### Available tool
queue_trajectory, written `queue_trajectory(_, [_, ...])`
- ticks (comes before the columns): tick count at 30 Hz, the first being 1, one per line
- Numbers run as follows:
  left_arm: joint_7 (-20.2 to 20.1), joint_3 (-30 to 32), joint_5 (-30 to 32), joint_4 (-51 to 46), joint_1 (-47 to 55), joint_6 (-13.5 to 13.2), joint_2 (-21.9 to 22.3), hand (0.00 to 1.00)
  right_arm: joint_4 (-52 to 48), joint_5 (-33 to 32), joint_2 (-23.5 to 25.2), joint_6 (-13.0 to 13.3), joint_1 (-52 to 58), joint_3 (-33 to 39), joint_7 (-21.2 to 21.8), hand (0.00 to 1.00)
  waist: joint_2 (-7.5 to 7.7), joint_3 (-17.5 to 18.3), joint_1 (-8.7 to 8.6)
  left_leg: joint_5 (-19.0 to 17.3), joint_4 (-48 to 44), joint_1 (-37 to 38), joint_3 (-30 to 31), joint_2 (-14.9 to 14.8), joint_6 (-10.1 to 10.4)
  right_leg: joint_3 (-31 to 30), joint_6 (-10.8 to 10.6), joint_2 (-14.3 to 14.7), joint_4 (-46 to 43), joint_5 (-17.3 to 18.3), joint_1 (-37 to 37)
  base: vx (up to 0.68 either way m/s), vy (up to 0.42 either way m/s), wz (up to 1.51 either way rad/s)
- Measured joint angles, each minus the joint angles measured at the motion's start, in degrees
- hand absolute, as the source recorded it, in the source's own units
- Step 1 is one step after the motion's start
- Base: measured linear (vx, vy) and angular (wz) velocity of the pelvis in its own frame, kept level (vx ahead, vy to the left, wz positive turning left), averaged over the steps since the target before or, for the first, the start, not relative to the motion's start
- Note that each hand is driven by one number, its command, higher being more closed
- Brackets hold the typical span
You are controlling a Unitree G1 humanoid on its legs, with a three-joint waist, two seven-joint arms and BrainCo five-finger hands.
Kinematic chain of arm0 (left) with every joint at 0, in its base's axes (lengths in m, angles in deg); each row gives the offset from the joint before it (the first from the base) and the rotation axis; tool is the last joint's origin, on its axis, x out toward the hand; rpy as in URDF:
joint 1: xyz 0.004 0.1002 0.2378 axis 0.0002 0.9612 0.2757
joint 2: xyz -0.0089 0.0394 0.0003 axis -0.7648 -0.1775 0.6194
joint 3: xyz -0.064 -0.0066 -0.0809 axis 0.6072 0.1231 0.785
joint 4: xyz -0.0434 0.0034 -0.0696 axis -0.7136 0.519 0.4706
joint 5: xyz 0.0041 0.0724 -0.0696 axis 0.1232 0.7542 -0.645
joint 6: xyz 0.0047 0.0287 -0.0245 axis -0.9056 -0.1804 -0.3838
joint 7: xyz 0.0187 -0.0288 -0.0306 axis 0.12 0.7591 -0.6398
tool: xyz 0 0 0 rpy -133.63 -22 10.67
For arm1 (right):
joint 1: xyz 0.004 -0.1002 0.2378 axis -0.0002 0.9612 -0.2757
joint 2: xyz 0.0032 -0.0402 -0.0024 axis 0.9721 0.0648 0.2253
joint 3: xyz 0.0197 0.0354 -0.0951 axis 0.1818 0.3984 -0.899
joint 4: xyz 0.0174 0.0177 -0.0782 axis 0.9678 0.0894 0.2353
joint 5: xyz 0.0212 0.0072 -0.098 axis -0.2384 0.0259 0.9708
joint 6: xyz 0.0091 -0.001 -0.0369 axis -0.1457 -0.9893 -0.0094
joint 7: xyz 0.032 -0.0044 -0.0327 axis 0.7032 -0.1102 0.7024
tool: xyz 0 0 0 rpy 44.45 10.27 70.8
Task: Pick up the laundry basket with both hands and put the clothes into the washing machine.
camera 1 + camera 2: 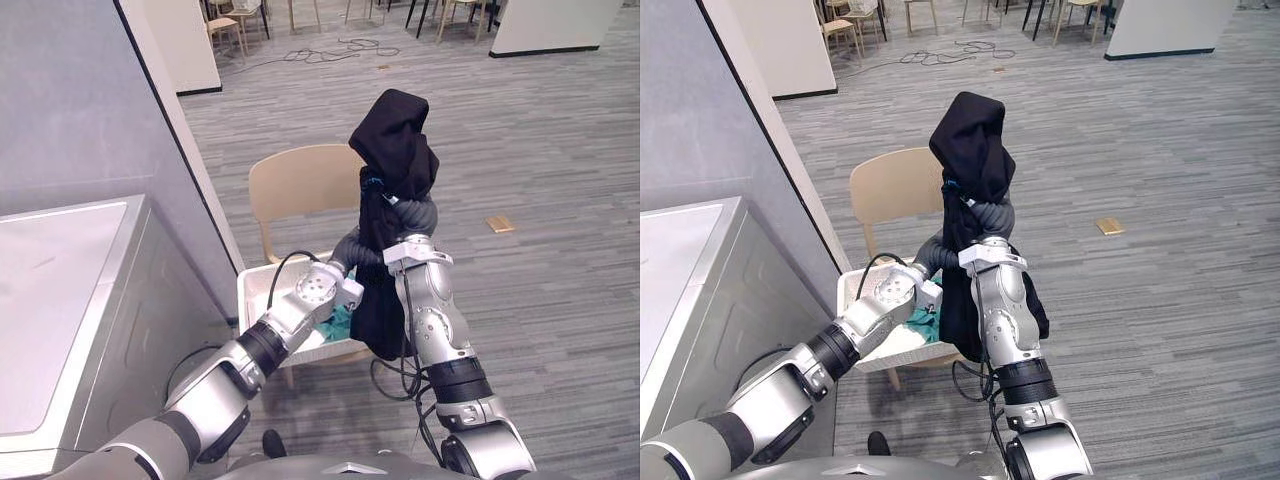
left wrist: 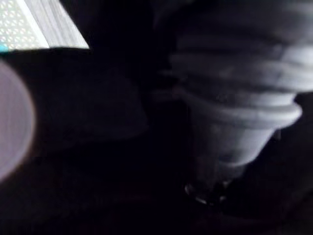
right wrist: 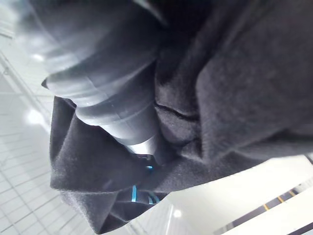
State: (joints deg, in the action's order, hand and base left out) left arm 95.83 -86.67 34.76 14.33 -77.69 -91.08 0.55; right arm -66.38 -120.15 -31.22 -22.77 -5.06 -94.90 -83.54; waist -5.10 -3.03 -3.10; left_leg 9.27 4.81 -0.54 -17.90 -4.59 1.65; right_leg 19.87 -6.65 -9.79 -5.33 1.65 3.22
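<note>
Black garment (image 1: 393, 140): draped over raised R hand (image 1: 420, 214), tail hanging to basket level; prob. held high to clear the rim. R fingers under cloth, state can't tell.
L hand (image 1: 348, 250): reaches behind garment, fingers hidden, can't tell.
Laundry basket (image 1: 250, 290): white, on wooden chair (image 1: 300, 180), not yet picked up; teal cloth (image 1: 338, 322) inside.
Washing machine (image 1: 70, 300): near, robot's L.
Floor (image 1: 560, 150): grey plank pattern; more chairs (image 1: 235, 20) at far end.
</note>
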Motion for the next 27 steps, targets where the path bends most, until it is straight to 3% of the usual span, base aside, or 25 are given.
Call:
queue_trajectory(18, [0.4, -0.1, -3.8, -4.4, 0.0, 0.1, 0.2, 1.00, -2.7, 0.1, 1.1, 3.0, 0.5, 0.4, 0.0, 1.00, 0.58, 1.5, 0.64, 0.1, 0.0, 0.0, 0.7, 0.1, -0.1, 1.0, -0.1, 0.0, 0.0, 0.1, 0.7, 0.02, -0.001, 0.02])
queue_trajectory(19, [0.5, 0.2, -4.1, -4.4, 0.1, 0.2, 0.2, 1.00, -2.8, 0.1, 1.5, 3.2, 0.5, 0.4, 0.0, 0.00, 0.71, 1.6, 0.65, 0.1, 0.0, 0.0, 0.7, 0.1, -0.1, 1.0, -0.1, 0.1, -0.1, 0.1, 0.7, 0.00, 0.000, 0.00])
queue_trajectory(23, [0.6, 0.9, -4.7, -6.9, 1.7, 0.5, 0.2, 1.00, -7.0, 0.3, 2.2, 3.3, 3.3, 0.4, 0.1, 0.00, 1.07, 1.8, 0.90, 0.2, 0.0, 0.0, 0.7, 0.2, -0.2, 1.0, -0.2, 0.1, -0.2, 0.1, 0.5, 0.00, 0.000, 0.00])
queue_trajectory(27, [1.4, 7.5, -6.3, -10.2, 3.1, 0.8, 0.0, 1.00, -9.6, 0.5, 1.9, 2.8, 9.4, 2.3, 0.5, 0.00, 1.26, 1.7, 0.85, 0.5, 0.0, -0.4, 0.6, 0.2, -0.4, 0.8, 0.1, 0.1, -0.5, 0.6, -0.4, 0.00, 0.000, 0.00])
